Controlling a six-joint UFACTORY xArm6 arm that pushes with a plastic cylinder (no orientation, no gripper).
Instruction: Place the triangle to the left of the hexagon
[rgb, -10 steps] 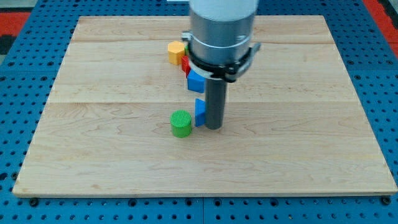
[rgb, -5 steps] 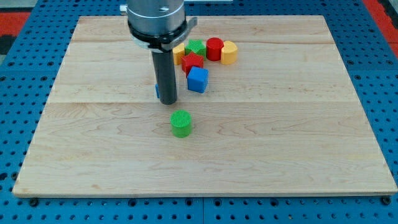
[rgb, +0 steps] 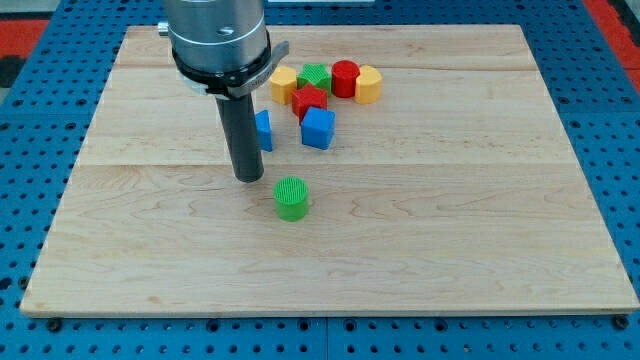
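My tip (rgb: 248, 178) rests on the wooden worktop (rgb: 480, 250); there is no pincer. The blue triangle (rgb: 264, 130) stands just beyond the rod, to its right. The yellow hexagon (rgb: 283, 84) lies farther up-right. A green cylinder (rgb: 292, 198) sits near, lower right. No writing shows.

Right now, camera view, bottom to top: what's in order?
green cylinder → my tip → blue triangle → blue cube → red star → yellow hexagon, at the cluster's left.
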